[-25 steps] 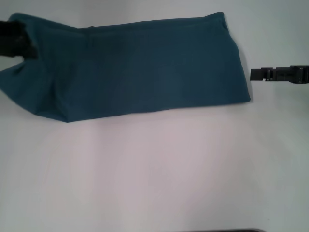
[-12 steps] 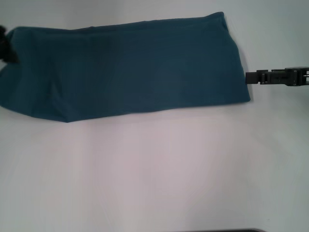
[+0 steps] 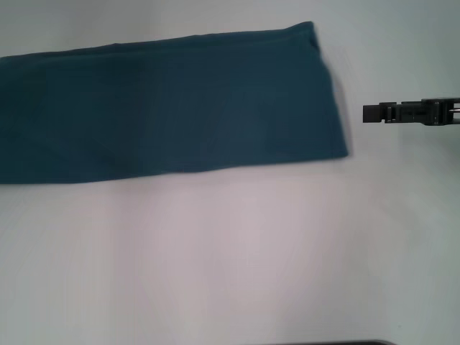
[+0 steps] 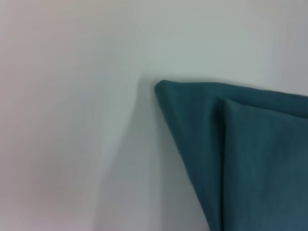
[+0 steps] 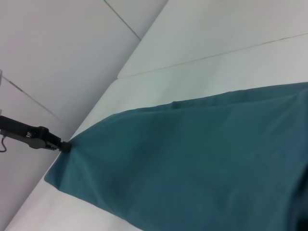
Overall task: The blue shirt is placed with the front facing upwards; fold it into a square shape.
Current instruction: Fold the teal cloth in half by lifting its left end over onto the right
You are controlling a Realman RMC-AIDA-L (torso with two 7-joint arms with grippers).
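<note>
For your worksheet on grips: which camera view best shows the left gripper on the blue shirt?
The right wrist view: the left gripper meets the blue shirt at its far end. The head view shows only the shirt and the right gripper; the left wrist view shows a folded corner.

Head downward; wrists close on shirt [image 3: 165,108]

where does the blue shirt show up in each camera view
Head view: the blue shirt is a long folded band running off the picture's left side, clear of the right gripper.
Left wrist view: one folded corner.
Right wrist view: fills the lower half, with the left gripper pinching its far end.
Shared landmark: the white table.
</note>
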